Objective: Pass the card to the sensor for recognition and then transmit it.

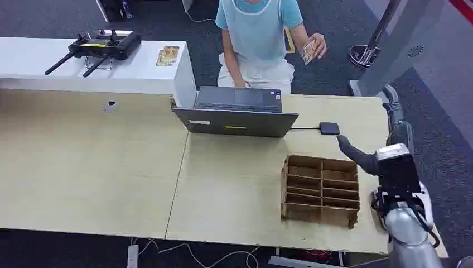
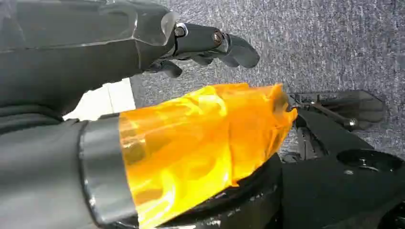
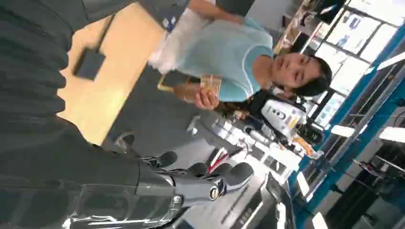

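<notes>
Wooden table (image 1: 111,167) is set up as a handover station: laptop (image 1: 237,114) in the middle, small black sensor (image 1: 329,128) wired just to its right, within the right arm's reach. Cardboard divider box (image 1: 321,190) sits on the near side of the sensor. Card (image 1: 308,52) is held up by a person's hand (image 1: 316,46) beyond the sensor, apparently offered for pickup. Right hand (image 1: 365,158) is raised near the sensor, fingers spread, nothing held. Left hand (image 2: 210,45) hangs over carpet, fingers loosely apart, empty.
</notes>
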`<move>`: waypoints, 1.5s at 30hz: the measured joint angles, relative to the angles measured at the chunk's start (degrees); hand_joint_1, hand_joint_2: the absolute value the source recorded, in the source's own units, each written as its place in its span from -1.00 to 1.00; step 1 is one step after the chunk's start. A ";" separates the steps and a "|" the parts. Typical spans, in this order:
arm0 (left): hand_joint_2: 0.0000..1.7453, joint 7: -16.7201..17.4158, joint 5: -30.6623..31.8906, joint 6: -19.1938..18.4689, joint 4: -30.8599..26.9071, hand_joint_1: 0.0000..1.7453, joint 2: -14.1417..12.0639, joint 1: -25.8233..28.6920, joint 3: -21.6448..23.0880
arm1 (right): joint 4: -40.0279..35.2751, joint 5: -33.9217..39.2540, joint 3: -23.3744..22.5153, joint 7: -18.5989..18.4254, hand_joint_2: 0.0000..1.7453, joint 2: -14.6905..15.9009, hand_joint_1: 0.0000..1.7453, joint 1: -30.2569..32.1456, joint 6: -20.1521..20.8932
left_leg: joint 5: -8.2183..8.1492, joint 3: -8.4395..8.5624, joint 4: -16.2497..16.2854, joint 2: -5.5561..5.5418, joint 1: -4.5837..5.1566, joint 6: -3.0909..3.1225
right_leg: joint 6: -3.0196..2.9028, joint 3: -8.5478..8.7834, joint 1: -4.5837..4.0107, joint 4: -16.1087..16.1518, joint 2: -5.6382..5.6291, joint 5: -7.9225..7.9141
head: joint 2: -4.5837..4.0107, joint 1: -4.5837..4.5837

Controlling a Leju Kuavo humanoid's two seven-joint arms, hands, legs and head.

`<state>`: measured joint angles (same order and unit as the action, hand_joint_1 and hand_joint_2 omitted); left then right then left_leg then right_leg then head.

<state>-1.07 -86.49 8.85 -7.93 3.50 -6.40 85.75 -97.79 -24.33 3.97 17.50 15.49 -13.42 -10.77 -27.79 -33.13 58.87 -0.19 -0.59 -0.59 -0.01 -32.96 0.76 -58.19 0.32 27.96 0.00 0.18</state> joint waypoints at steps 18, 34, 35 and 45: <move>-1.00 0.33 5.25 -1.58 0.00 -1.00 0.04 -0.84 1.59 | 21.17 -27.32 18.96 -17.63 1.00 2.47 -1.00 -38.81 0.35 | 0.21 -0.04 0.00 -0.06 -0.02 -0.08 | -0.05 -0.04 -0.02 -0.09 0.06 -0.16 | 0.00 0.00; -1.00 1.79 10.47 -1.82 0.00 -1.00 0.02 -1.21 1.59 | 50.23 -27.97 25.23 -20.05 1.00 -4.20 -1.00 -54.79 2.68 | 0.22 -0.03 0.01 -0.07 -0.02 -0.07 | -0.05 -0.06 -0.02 -0.09 0.07 -0.16 | 0.00 0.02; -1.00 1.99 10.51 -1.84 0.00 -1.00 0.02 -1.24 1.59 | 51.33 -28.02 25.41 -20.42 1.00 -4.50 -1.00 -55.18 2.68 | 0.22 -0.03 0.01 -0.07 -0.02 -0.07 | -0.05 -0.06 -0.02 -0.09 0.07 -0.16 | 0.00 0.00; -1.00 2.03 10.14 -1.84 0.00 -1.00 0.02 -1.74 1.59 | 64.15 -30.05 25.75 -21.43 1.00 -5.33 -1.00 -59.33 -1.60 | 0.22 -0.03 0.04 -0.07 -0.01 -0.06 | -0.02 -0.06 -0.01 -0.07 0.05 -0.18 | 0.02 0.00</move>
<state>0.96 -76.35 7.02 -7.93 3.52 -8.14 87.34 -33.64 -54.38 29.73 -3.93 10.16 -72.75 -12.37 -27.57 -33.16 58.91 -0.25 -0.60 -0.65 -0.04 -33.02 0.74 -58.27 0.38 27.77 0.02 0.17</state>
